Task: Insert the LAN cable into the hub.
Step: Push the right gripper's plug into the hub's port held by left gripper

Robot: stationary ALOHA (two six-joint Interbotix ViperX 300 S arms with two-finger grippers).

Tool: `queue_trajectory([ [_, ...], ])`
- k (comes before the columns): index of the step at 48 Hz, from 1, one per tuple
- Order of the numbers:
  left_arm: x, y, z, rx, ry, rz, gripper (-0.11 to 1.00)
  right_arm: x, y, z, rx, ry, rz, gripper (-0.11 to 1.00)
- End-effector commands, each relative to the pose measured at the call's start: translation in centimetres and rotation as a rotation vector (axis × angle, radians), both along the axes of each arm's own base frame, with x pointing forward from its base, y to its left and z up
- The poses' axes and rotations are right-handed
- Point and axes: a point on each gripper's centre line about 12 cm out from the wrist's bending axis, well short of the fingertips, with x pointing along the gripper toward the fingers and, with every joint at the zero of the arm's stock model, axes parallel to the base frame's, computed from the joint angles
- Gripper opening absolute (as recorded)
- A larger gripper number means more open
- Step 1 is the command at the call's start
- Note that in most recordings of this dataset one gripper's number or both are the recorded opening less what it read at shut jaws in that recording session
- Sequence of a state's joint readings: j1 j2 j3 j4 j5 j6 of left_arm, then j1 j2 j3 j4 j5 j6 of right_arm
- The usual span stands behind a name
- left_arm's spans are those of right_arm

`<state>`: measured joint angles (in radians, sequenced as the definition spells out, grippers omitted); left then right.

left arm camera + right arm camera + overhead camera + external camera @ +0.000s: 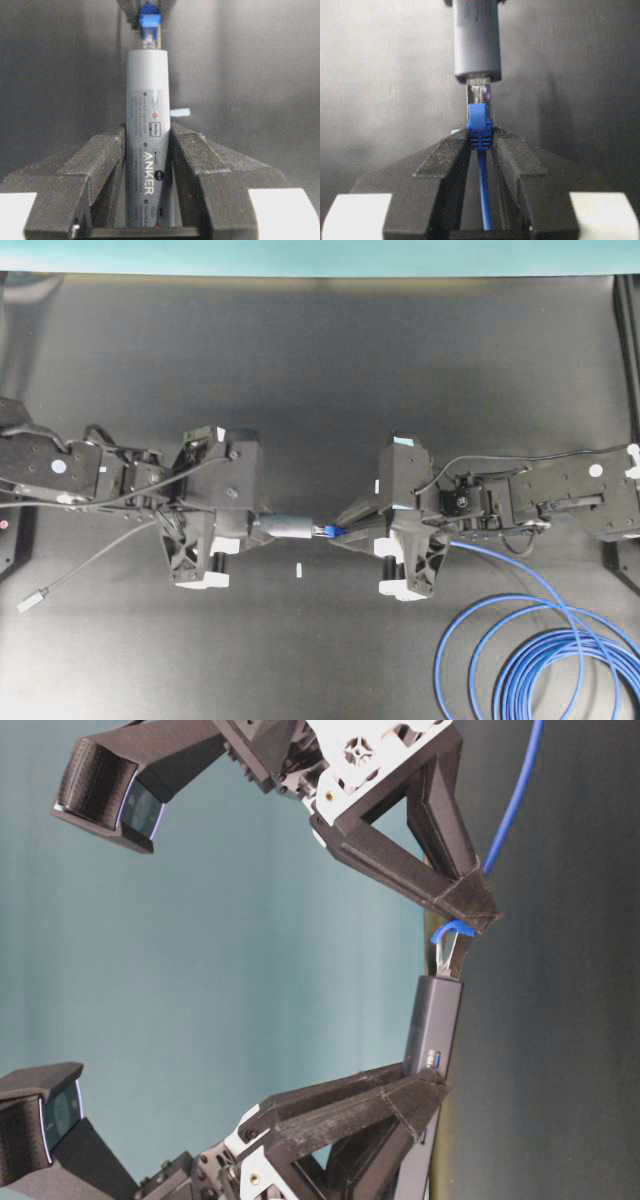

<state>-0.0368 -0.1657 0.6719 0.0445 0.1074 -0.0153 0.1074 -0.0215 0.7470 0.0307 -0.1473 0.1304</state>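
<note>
The left gripper (262,527) is holding the hub (292,528), a slim grey bar with rounded edges and a smooth matte skin; its two black, rough-textured fingers (100,170) are pressing on the long sides of the bar, only partly apart. The hub is lying level in the air above the dark desk (320,370), between the two arms, and its free end is pointing to the right arm. A printed label with small symbols is running along the hub in the left wrist view. The right gripper (345,532) is closed narrowly on the LAN cable (520,640), pinching the ribbed blue boot just behind the clear plastic plug (479,95). The tip of the plug is sitting at the mouth of the port in the hub's end, and most of the clear body is showing outside. The thin, round, bright-blue cable is trailing back and is lying in loose loops on the desk at the lower right. A thin grey cord (90,565) with a small silver plug is resting on the desk at the left.
</note>
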Motion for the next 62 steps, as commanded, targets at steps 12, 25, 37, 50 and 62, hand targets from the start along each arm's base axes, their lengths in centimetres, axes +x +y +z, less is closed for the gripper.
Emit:
queue_trajectory([
  [12, 0.9, 0.1, 1.0, 0.006, -0.02, 0.001, 0.28, 0.4, 0.2, 0.3, -0.008, 0.005, 0.009, 0.14],
  [25, 1.5, 0.2, 0.8, 0.028, 0.019, -0.01, 0.28, 0.8, 0.2, 0.3, -0.017, 0.028, 0.016, 0.14],
  [37, 2.3, 0.2, 0.7, 0.029, 0.041, -0.009, 0.28, 1.4, 0.3, 0.5, -0.026, 0.034, 0.022, 0.14],
  [50, 2.7, 0.2, 0.5, 0.028, 0.041, -0.009, 0.28, 2.4, 0.4, 0.9, -0.039, 0.016, 0.032, 0.14],
  [62, 3.6, 0.2, 0.4, 0.03, 0.022, -0.011, 0.28, 3.8, 0.3, 1.8, -0.058, -0.014, 0.038, 0.14],
])
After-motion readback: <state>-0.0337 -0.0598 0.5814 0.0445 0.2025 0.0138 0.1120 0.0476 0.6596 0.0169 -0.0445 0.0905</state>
